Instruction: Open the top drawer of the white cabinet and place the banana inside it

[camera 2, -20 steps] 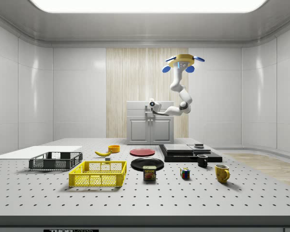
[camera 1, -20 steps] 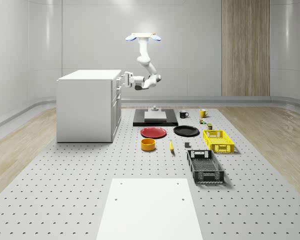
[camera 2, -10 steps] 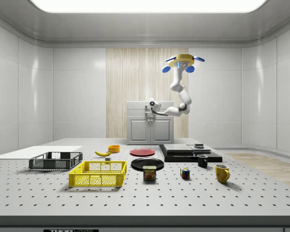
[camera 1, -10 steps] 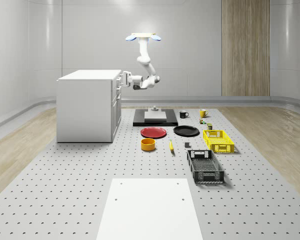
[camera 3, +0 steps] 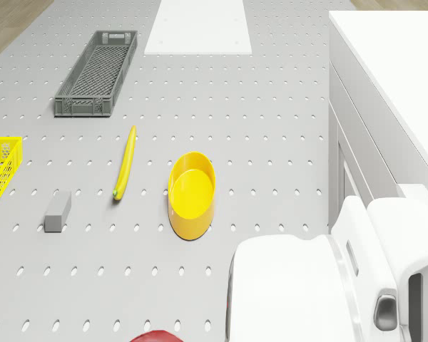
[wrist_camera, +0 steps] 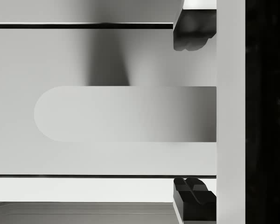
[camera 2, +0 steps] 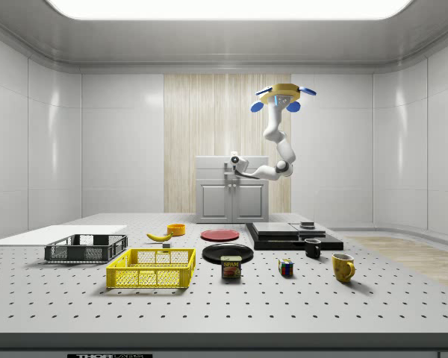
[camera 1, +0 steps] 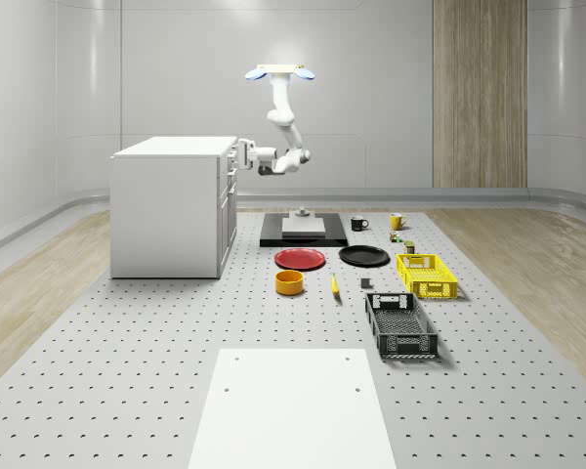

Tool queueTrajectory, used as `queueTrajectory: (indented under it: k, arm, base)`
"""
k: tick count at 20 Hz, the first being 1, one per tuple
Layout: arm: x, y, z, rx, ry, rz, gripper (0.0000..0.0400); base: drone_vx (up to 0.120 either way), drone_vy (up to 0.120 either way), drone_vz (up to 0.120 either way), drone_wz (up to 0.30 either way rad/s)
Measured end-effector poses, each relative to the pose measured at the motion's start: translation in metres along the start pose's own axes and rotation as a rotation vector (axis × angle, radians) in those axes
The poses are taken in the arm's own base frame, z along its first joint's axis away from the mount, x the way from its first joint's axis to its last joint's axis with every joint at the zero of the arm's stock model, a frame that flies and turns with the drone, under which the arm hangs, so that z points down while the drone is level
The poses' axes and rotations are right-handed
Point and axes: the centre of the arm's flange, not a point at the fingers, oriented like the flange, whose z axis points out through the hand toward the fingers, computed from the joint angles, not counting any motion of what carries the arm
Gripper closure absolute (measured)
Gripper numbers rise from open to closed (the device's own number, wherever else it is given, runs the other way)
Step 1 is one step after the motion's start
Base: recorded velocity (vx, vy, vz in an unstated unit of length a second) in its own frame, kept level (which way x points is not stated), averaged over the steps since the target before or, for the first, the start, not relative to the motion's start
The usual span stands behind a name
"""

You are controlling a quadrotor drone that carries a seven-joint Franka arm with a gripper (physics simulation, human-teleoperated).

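Leftmost in the whole-scene view stands the boxy white cabinet, its top drawer shut. Pressed up to that drawer's front is the claw, reaching level from the white jointed arm under the hovering drone, which hangs above the bench just beside the cabinet. In the wrist view the rounded pale handle lies between the two dark fingertips — the jaws stand apart, one above and one below it. Judged from this, the claw should close squarely on the handle, then pull straight out along the drawer's travel, with no sideways drag. Farther right, the slim yellow banana lies on the bench beside the round yellow bowl, well apart from the cabinet.
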Motion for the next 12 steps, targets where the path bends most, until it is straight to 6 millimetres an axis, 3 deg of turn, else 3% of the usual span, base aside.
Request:
queueTrajectory:
  k: [1,4,6,9,12]
  arm:
    - [0.0000,0.0000,0.0002,0.000,0.000,0.000,0.0000]
    - [0.0001,0.0001,0.0005,0.000,0.000,0.000,0.0143]
    - [0.0001,0.0001,0.0007,0.000,0.000,0.000,0.0203]
    - [0.0001,0.0001,0.0008,0.000,0.000,0.000,0.0252]
    - [0.0002,0.0001,0.0008,0.000,0.000,0.000,0.0274]
  base:
    - [0.000,0.000,0.000,0.000]
    - [0.000,0.000,0.000,0.000]
    - [0.000,0.000,0.000,0.000]
    - [0.000,0.000,0.000,0.000]
    - [0.000,0.000,0.000,0.000]
